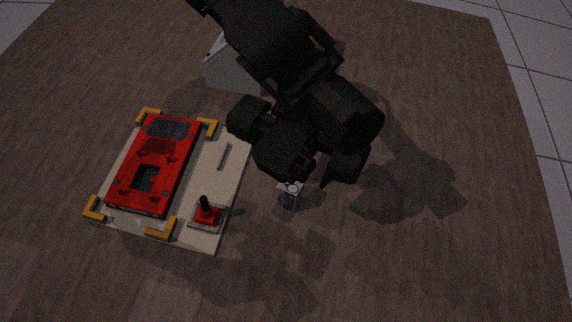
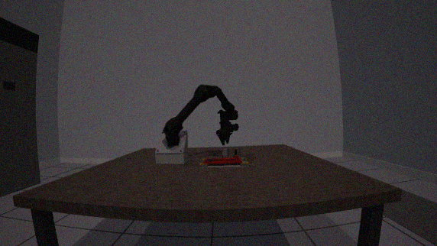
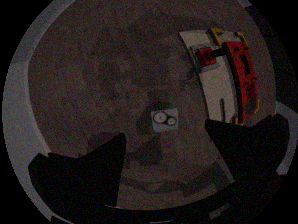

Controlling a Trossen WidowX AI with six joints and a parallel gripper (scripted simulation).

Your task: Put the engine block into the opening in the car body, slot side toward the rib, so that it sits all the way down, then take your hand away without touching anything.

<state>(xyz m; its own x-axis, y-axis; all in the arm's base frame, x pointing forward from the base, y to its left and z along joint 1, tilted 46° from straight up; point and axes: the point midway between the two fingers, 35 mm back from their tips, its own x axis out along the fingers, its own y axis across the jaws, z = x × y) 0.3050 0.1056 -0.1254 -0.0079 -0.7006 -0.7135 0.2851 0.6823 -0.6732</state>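
Observation:
The engine block (image 1: 289,196) (image 2: 224,153) (image 3: 164,120) is a small grey block with two round caps on top. It stands upright on the table, right of the cream board. Its slot side cannot be made out. The red car body (image 1: 171,172) (image 2: 223,160) (image 3: 247,89) lies on the board between orange corner brackets. Its dark opening (image 1: 144,176) (image 3: 245,64) is empty, with a small red projection at the right edge in the top view. My gripper (image 2: 224,144) (image 3: 166,128) is open and empty above the engine block, pointing down. Its fingertips are partly hidden in the top view.
The cream board (image 1: 202,175) (image 3: 211,85) also bears a thin grey bar (image 1: 224,156) and a red piece (image 1: 209,216) (image 3: 205,56) with an upright black peg (image 1: 204,204) in a grey holder. The arm's light base box (image 1: 230,72) (image 2: 170,157) stands behind the board.

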